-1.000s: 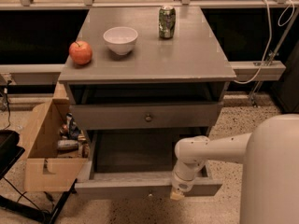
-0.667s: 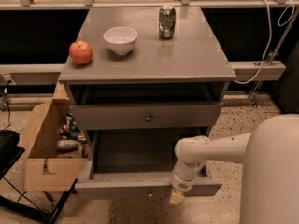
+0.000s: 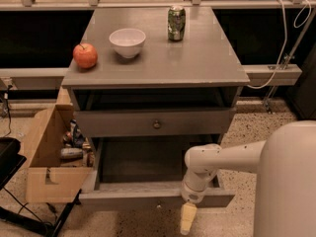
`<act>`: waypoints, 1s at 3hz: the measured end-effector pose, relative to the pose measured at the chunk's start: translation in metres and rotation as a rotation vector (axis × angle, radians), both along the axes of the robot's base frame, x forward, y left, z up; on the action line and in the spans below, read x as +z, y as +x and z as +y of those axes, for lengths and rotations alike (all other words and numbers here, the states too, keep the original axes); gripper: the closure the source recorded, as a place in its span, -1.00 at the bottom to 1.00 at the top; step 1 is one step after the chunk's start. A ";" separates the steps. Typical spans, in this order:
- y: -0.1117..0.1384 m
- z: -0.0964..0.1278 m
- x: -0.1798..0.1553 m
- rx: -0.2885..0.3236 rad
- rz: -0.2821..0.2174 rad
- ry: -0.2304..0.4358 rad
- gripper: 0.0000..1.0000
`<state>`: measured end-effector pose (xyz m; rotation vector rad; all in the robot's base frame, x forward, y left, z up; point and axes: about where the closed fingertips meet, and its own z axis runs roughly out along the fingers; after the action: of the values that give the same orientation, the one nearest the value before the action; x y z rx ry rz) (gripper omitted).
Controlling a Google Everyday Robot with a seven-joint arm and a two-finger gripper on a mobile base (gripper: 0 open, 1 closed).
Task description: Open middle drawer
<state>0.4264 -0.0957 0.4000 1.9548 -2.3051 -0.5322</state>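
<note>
The gripper (image 3: 187, 222) was seen at five o'clock from the middle drawer (image 3: 123, 123); its state could not be told.

Hand (image 3: 188, 221) just before bottom drawer (image 3: 143, 198)

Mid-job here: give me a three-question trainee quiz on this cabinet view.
1. True or false: the middle drawer is pulled out.
2. What sits between the apple and the can on the cabinet top? A mug, B bowl, C plate.
3. Fill in: the pincer hangs just in front of the middle drawer's ____ panel.
Key: 1 false; 2 B, the bowl; 3 front.
</note>
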 end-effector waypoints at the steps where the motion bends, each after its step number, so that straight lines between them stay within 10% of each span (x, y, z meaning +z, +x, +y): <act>1: 0.000 0.000 0.000 0.000 0.000 0.000 -1.00; 3: 0.010 -0.048 0.139 0.102 -0.107 -0.129 -0.86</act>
<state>0.4361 -0.1436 0.5385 2.0721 -2.2216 -0.2688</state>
